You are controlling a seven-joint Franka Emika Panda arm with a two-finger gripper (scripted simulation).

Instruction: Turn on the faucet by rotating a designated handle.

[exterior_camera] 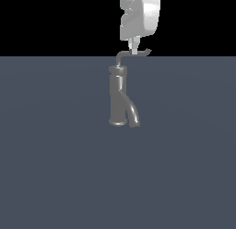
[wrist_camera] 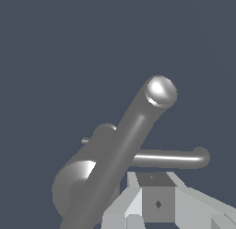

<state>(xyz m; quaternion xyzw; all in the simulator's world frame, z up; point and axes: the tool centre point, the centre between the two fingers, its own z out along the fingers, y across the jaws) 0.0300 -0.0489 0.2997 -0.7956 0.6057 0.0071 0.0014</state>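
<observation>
Exterior view: a flat slate-blue surface point(exterior_camera: 55, 168) fills the lower part of the picture and meets a plain black background along a straight horizon. No containers show in either view.

Near the middle of the surface stands the faucet point(exterior_camera: 118, 96), a small grey metallic upright cylinder with a collar near its top. A short thick spout point(exterior_camera: 132, 113) curves off its lower body toward the exterior view's right and turns down, its mouth close to the surface beside the faucet's base. From the top of the body rises the handle point(exterior_camera: 123, 54), a thin grey rod that bends and runs level toward the exterior view's right, ending in a small upturned tip that shows against the black.

The white arm comes down from the top edge directly above the handle. Its claw point(exterior_camera: 134, 50) sits right at the level stretch of the rod, between the bend and the tip. Whether the claw is spread or pressed onto the rod cannot be told; it looks very close to or touching it.

In the wrist view the handle point(wrist_camera: 170, 159) lies just beyond the pale claw body, with the faucet's rounded body point(wrist_camera: 76, 186) and the spout point(wrist_camera: 138, 126) crossing in front, partly hiding the rod.
</observation>
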